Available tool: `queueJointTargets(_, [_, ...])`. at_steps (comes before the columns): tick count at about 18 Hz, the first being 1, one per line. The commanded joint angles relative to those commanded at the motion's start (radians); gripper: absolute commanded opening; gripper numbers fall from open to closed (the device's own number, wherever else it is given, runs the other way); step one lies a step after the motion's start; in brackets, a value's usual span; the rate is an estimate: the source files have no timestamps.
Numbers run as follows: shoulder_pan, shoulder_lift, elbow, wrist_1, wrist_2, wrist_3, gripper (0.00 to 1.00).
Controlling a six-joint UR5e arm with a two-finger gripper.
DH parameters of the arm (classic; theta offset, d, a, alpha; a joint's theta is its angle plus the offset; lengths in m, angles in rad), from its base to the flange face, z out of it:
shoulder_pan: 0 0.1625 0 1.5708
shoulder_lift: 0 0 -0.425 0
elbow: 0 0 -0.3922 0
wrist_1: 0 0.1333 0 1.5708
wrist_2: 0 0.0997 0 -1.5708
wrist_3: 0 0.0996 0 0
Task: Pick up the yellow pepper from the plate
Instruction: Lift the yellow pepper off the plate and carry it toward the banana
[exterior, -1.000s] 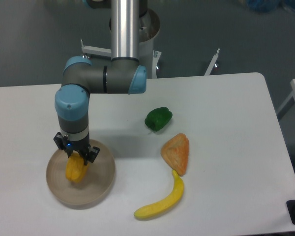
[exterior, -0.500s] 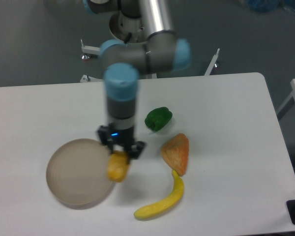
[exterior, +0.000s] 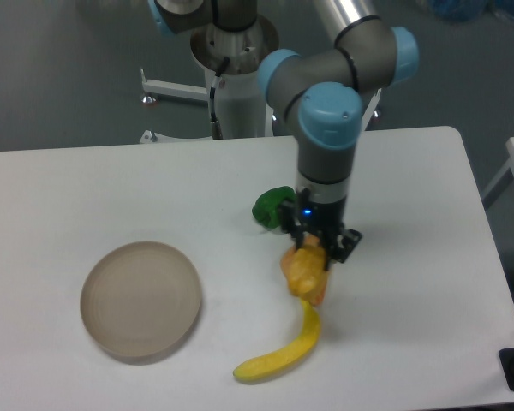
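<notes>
Camera view, near to far. Long curved yellow banana (exterior: 281, 353) lies at the front of the white counter (exterior: 411, 282), untouched. Left of it, the round shallow beige-tan plate (exterior: 140, 298) sits with nothing in it, so the pick-off part of the task looks done. Further back and to the right, the small blocky yellow-orange pepper (exterior: 307, 270) hangs in the two-finger gripper (exterior: 319, 253), well apart from the plate. Black fingers (exterior: 342, 244) are closed in on the pepper's top, pinching it from both sides. The pepper overlaps the orange-tan triangular pastry-like piece (exterior: 317, 292) in this view; it floats well above it. Just behind the gripper, the dark green bell pepper (exterior: 269, 206) sits on the counter, partly hidden by the wrist. The grey and blue arm (exterior: 330, 128) rises from there back toward its base beyond the counter edge.

Judgement: the pickup is essentially complete, grasp looks firm. Nothing of the stated task seems left beyond holding on.
</notes>
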State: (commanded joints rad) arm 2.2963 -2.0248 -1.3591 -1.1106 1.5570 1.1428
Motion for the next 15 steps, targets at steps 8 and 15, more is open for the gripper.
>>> queueJointTargets(8, [0.0,-0.031,0.026,0.011,0.002,-0.003,0.43])
queueJointTargets(15, [0.0,-0.034,0.032,0.012,0.002,-0.002,0.43])
